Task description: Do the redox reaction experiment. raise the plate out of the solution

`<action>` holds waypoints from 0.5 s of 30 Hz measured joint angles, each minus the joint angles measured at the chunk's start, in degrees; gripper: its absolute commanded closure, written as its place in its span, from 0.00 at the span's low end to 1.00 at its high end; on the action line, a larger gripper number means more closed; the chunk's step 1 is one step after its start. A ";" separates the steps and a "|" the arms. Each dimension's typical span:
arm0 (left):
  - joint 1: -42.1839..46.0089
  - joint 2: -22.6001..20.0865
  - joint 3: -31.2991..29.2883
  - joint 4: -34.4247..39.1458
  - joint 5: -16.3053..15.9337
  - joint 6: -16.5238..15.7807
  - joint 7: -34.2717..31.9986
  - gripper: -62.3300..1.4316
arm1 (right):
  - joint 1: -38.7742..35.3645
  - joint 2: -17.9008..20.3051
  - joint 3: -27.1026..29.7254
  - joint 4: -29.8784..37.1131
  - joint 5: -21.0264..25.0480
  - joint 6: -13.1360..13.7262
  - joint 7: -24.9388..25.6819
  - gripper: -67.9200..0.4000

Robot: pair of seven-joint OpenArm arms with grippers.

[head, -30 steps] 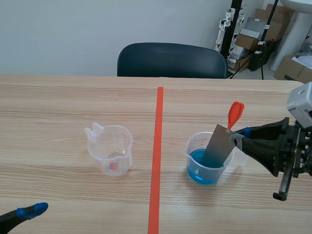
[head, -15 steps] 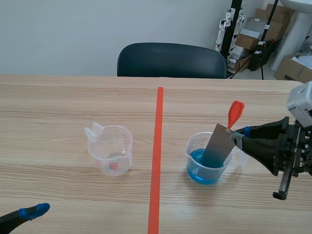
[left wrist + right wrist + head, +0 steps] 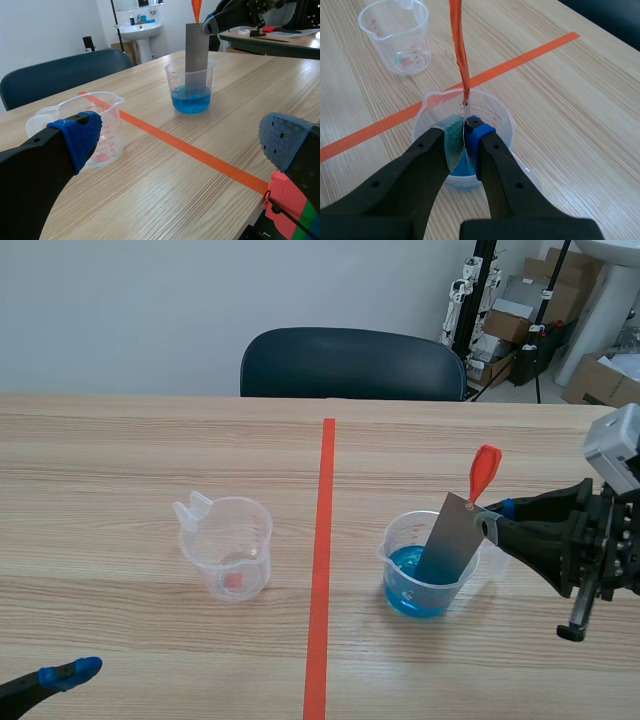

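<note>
A grey metal plate [image 3: 448, 536] with an orange-red tag [image 3: 483, 472] at its top leans in a clear beaker [image 3: 428, 565] of blue solution, right of the tape line. My right gripper [image 3: 488, 520] is shut on the plate's upper edge; its lower end sits in the liquid. In the right wrist view the thin plate [image 3: 465, 131] is pinched between my fingers [image 3: 479, 131] over the beaker [image 3: 495, 120], tag [image 3: 459, 50] rising ahead. From the left wrist view the plate [image 3: 196, 47] stands in the beaker [image 3: 190, 87]. My left gripper [image 3: 175, 145] is open, low at the near left [image 3: 60, 674].
A second clear beaker [image 3: 228, 546] with a reddish trace at its bottom stands left of the tape line [image 3: 322, 560], also seen as the beaker [image 3: 85, 127] and the beaker [image 3: 397, 35]. A dark chair [image 3: 350, 362] sits across the table. Boxes and stands are at the back right.
The right arm has shifted slightly, and the plate and tag sit a touch higher and further right. The left gripper has barely moved.
</note>
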 measured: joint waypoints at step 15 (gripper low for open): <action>0.00 0.00 0.00 0.00 0.00 0.00 -0.74 0.00 | 2.45 0.24 0.00 3.17 8.55 2.19 -9.88 0.99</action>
